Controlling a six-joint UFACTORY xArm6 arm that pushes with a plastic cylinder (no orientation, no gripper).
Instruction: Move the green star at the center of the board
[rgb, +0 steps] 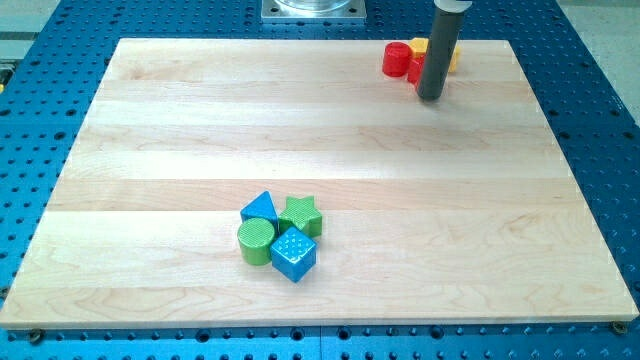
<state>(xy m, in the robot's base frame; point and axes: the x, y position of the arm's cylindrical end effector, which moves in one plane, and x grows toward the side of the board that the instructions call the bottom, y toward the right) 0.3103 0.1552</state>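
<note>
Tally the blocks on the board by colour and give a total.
Blue: 2, blue triangle-like block and blue cube
Green: 2, green star and green cylinder
Red: 2, red cylinder and red block
Yellow: 2, yellow blocks
Total: 8

The board (330, 150) shows pale planked wood, smooth, satin. Around the board, the blue table (600, 90) looks like painted metal, dotted with holes. Near the board's bottom, green star (301, 214) and blue cube (293, 253) look like matt plastic, the cube's top stippled. The rod (437, 50) is dark, matt, possibly metal.
</note>
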